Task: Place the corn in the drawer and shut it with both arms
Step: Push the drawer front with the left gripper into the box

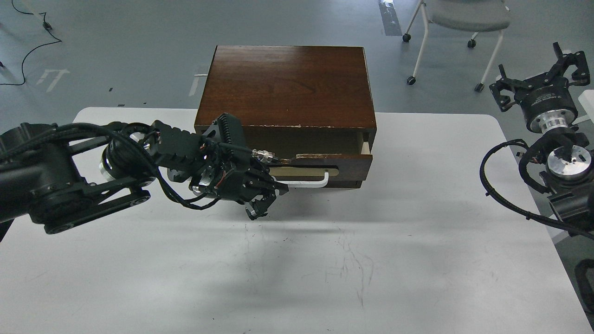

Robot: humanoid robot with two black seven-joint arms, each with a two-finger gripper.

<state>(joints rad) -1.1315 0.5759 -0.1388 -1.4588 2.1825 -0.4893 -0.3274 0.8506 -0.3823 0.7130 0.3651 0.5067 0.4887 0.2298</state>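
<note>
The drawer (345, 162) sits in the dark brown cabinet (287, 83) and stands out about halfway, with a strip of pale wood showing at its right end. Its white bar handle (308, 182) faces me. The corn is hidden from view. My left gripper (266, 201) is at the left part of the drawer front, beside the handle's left end, with its claws apart and nothing between them. My right gripper (538, 76) is raised off the table's right edge, far from the drawer, open and empty.
The cabinet stands at the far middle of the white table (417, 232). My left arm lies across the table's left side. A grey wheeled chair (464, 18) stands on the floor behind at the right. A black cable (28, 51) lies on the floor at far left.
</note>
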